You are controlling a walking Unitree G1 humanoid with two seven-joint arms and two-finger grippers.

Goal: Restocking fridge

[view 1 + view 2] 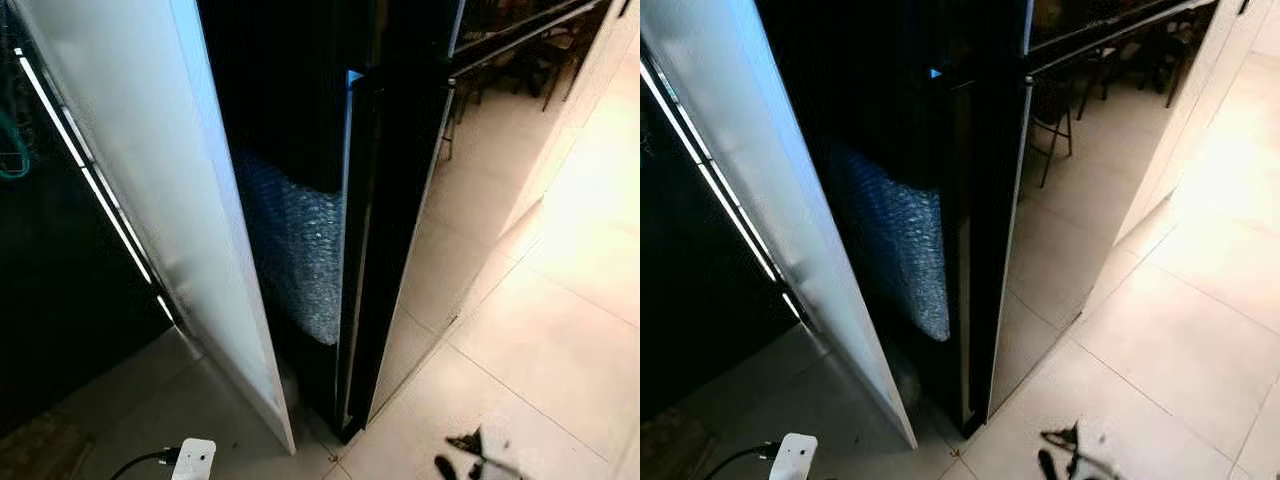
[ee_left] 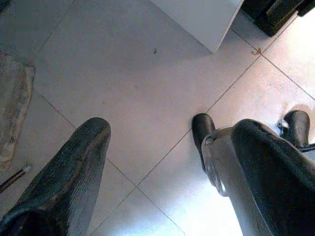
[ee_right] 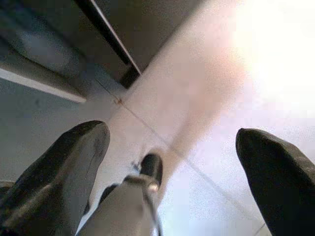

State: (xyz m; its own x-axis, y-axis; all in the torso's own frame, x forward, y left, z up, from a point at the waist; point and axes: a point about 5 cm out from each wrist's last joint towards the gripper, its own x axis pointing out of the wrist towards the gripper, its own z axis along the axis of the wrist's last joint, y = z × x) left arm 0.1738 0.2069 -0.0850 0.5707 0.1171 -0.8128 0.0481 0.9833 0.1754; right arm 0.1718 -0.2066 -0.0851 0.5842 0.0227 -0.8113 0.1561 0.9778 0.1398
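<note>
Fridge: tall and black, standing on the tiled floor; its glossy front mirrors the floor tiles and some chairs.
White door: swung open at the robot's left of the fridge, its lower corner just above the floor; a lit strip runs down along its far side.
Gap: between the white door and the black front the inside is dark — little can be made out there.
Bubble wrap: a pale sheet hanging in that gap, against the edge of the black front, ending short of the floor.
White block: part of the robot's left hand, above the floor by the near edge, with a black cable leading off to the left.
Black bits: small dark objects on the tiles to the right of the fridge foot; too small to tell what they are.
Left hand: hangs over the floor, fingers well apart, nothing between them; the door's lower corner and a mat edge lie beyond.
Right hand: also down over the tiles — fingers spread wide, holding nothing; the foot of the fridge lies ahead of it.
</note>
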